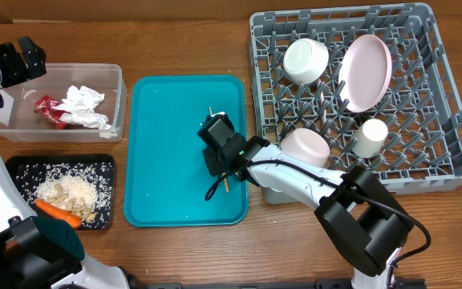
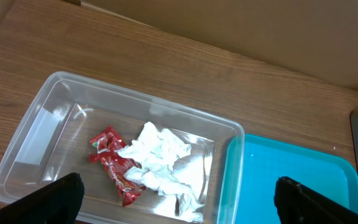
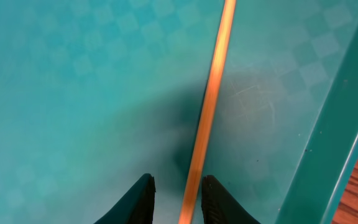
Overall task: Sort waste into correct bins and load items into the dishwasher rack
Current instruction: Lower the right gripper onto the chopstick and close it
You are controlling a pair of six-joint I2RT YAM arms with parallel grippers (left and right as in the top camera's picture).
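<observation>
The grey rack sits at the right with two bowls, a pale pink dish and a cup propped among its pegs to keep them apart. The teal tray in the middle holds only the wooden stick, lying flat near its right rim. At the left, the clear tub collects the red wrapper and a crumpled napkin. The black tray takes food: rice and a carrot.

The right gripper is low over the stick. Its fingers stand narrowly apart astride it, with a gap on one side, so probably not clamped. The left gripper hangs spread wide and empty above the tub.
</observation>
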